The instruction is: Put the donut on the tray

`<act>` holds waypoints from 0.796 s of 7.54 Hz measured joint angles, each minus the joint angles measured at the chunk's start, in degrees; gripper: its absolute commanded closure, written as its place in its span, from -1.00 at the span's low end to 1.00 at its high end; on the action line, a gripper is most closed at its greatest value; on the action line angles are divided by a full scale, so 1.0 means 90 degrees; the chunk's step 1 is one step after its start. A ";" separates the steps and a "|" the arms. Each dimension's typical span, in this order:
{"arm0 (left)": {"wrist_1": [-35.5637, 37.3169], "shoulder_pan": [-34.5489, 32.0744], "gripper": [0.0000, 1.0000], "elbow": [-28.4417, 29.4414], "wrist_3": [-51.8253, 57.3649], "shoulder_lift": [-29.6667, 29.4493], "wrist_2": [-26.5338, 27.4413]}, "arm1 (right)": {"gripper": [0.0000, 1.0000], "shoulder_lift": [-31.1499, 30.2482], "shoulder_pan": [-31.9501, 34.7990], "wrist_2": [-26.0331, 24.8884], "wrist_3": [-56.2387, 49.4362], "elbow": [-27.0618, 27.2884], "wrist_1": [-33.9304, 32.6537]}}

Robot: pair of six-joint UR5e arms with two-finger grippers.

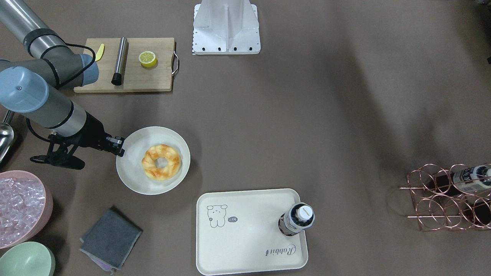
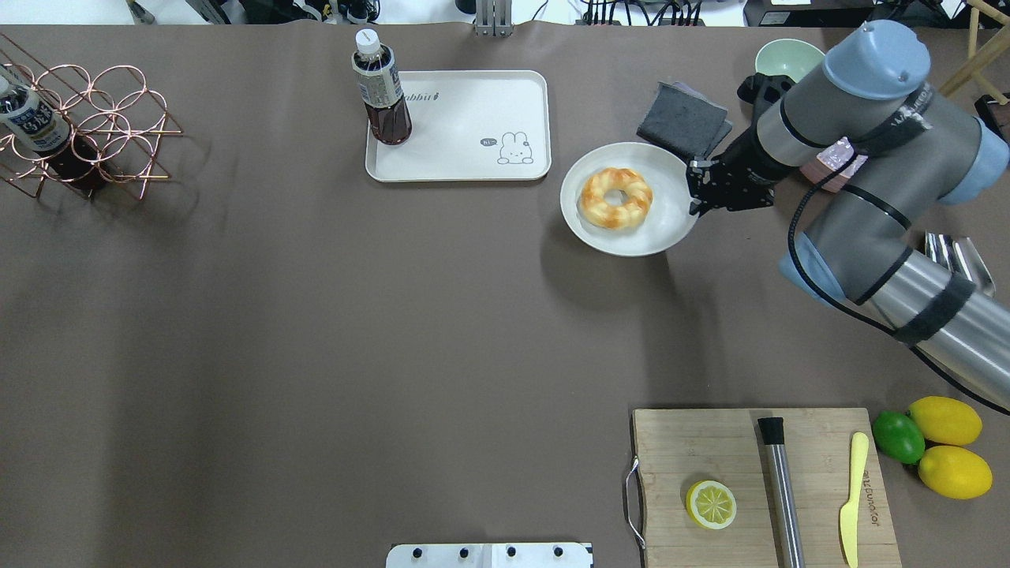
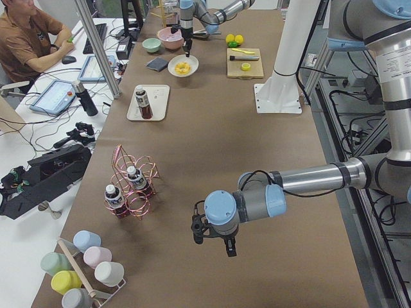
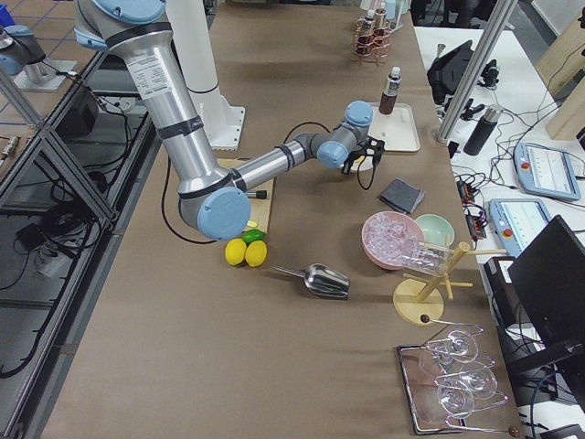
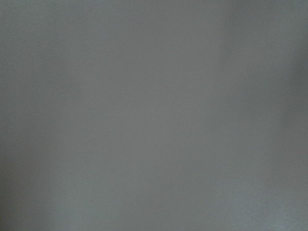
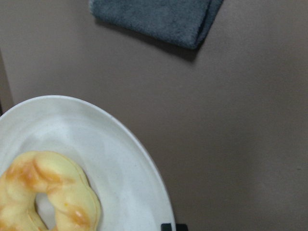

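Observation:
The donut [image 1: 161, 162], golden-orange with pale streaks, lies on a round pale plate [image 1: 130, 180]; it also shows in the overhead view [image 2: 616, 197] and the right wrist view [image 6: 48, 192]. My right gripper [image 2: 694, 189] hangs over the plate's edge on the side away from the tray, a short way from the donut, and is closed on the rim, holding the plate. The cream tray [image 1: 245, 249] with the animal drawing lies beside the plate [image 2: 631, 241] and carries an upright dark bottle [image 1: 297, 220]. My left gripper [image 3: 215, 244] is far off over bare table; I cannot tell whether it is open.
A folded grey cloth [image 1: 110, 237] lies near the plate. A pink bowl of ice [image 1: 19, 207] and a green bowl [image 1: 25, 262] stand behind my right arm. A wooden cutting board [image 1: 149, 80] holds a lemon half, a metal rod and a yellow knife. A copper wire rack [image 1: 445, 199] stands far off.

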 measured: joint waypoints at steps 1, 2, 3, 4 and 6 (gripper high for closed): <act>0.0000 0.0000 -0.96 -0.0007 0.0000 0.0000 0.0000 | 1.00 0.0429 -0.0008 -0.0063 0.0758 -0.0331 0.0261; 0.0000 0.0000 -0.96 -0.0016 0.0000 0.0000 0.0000 | 1.00 0.0855 -0.0092 -0.0284 0.1636 -0.0883 0.0827; 0.0000 -0.0003 -0.96 -0.0024 0.0000 0.0000 0.0000 | 1.00 0.1304 -0.0252 -0.0627 0.2439 -0.1460 0.1342; 0.0000 -0.0007 -0.96 -0.0023 0.0000 0.0004 0.0000 | 1.00 0.1738 -0.0429 -0.0955 0.3073 -0.1901 0.1605; 0.0004 -0.0014 -0.96 -0.0005 0.0000 0.0008 0.0001 | 1.00 0.2558 -0.0779 -0.1685 0.4048 -0.2603 0.1725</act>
